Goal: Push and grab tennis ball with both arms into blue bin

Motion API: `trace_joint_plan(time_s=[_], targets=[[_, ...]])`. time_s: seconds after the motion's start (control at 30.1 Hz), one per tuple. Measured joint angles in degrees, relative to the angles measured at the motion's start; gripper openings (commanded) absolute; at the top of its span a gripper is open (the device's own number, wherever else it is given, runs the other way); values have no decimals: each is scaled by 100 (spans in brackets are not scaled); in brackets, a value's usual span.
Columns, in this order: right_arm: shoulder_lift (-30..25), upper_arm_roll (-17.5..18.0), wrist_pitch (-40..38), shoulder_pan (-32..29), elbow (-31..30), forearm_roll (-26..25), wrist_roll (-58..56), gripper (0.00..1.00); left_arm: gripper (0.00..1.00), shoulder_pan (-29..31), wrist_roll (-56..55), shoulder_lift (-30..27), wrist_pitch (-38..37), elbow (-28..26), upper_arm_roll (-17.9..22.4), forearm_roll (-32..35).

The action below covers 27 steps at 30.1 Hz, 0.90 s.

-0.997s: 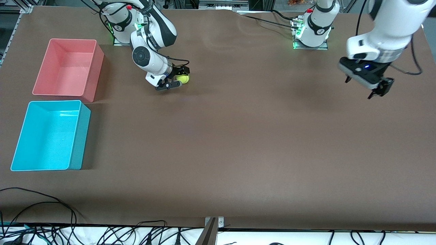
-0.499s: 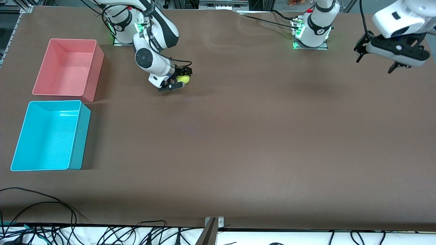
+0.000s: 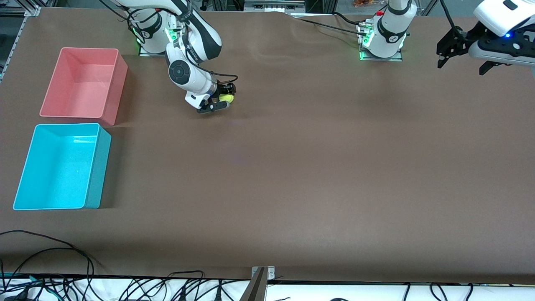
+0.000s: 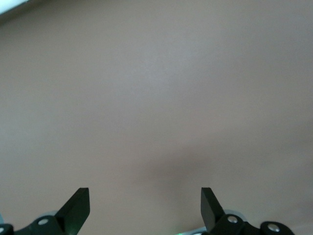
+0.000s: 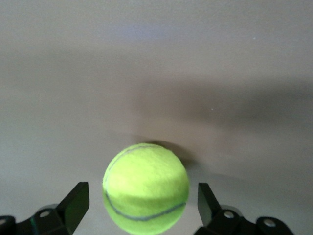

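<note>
The tennis ball lies on the brown table close to the right arm's base. My right gripper is down at the table, open, with one finger on each side of the ball. In the right wrist view the tennis ball sits between the fingers of the right gripper with a small gap at each side. My left gripper hangs open and empty in the air over the left arm's end of the table; the left gripper sees only bare table. The blue bin stands empty at the right arm's end.
A pink-red bin stands empty next to the blue bin, farther from the front camera. Both arm bases stand along the table's back edge. Cables trail along the table's near edge.
The left arm has risen and swung out toward its end of the table. The right gripper has slid further around the ball; its fingers still stand apart.
</note>
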Motion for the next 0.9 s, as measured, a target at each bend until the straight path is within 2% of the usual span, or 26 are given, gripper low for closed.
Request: trace_joint_plan(time_s=[0.17,0.37,0.6,0.9], targets=[[-9,-12,-166,0,133,0,-60,30,100,-22,-305,120,-58,166,2,-66],[-129,-187,-1013,-4,615,-193,-78,31,100,-71,-767,136,-191,234,12,-156],[-337,-630,-2811,-27,1721,-1247,-82,31,100,-93,-907,140,-220,244,33,-159],[-357,-920,-4851,-71,3294,-2316,-120,31,100,-92,-907,187,-235,244,67,-159]])
